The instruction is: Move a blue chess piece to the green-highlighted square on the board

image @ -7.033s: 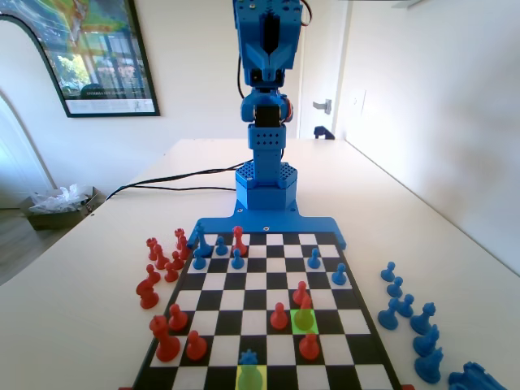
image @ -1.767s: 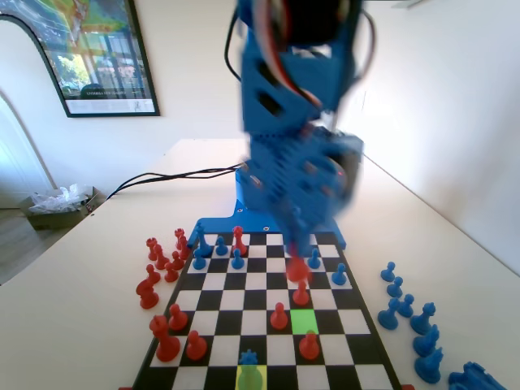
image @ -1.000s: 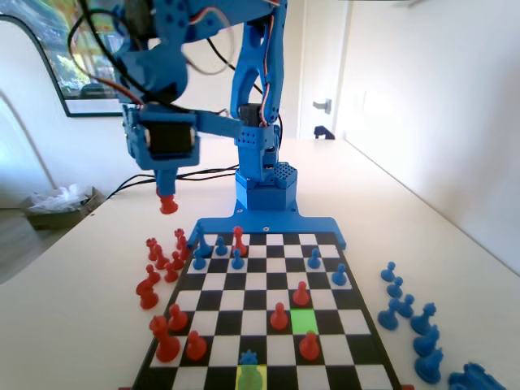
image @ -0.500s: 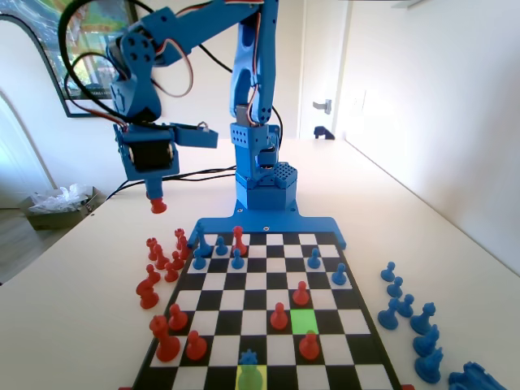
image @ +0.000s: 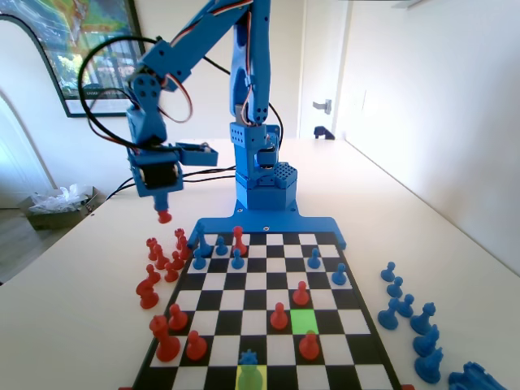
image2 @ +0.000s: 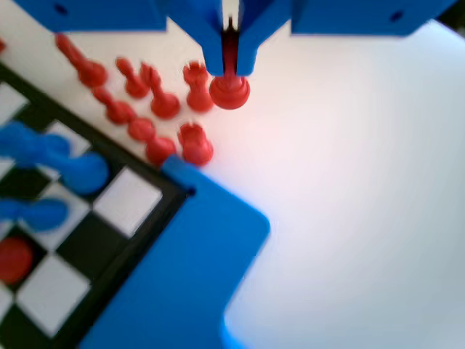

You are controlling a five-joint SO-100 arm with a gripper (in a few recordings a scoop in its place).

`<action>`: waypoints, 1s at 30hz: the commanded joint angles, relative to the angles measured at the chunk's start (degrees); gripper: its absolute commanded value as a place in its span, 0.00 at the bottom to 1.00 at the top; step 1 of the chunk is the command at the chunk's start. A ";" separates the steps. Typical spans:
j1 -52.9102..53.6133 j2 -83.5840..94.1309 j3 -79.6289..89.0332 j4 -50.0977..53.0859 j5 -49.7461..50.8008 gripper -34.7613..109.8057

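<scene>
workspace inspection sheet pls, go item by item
surface: pale table, with the board joined to the blue arm's base.
job's things: blue chess piece with spiky top stands on the yellow square; green-highlighted square is bare.
clutter: captured red pieces off the board's left edge in the fixed view, captured blue pieces off its right.
grippers: gripper shut on a red piece, held above the table near the red pile.
cables: black cables trail across the table behind the base.
surroundings: framed picture on the wall, a door handle.
</scene>
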 commanded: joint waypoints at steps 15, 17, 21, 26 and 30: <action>-0.53 -7.29 2.90 -13.27 -2.11 0.25; -0.62 -8.00 3.25 -13.97 -2.29 0.25; -0.62 -8.35 5.19 -15.38 -5.01 0.25; -0.70 -8.35 6.50 -16.52 -6.24 0.26; -0.88 -8.35 7.21 -17.40 -6.33 0.27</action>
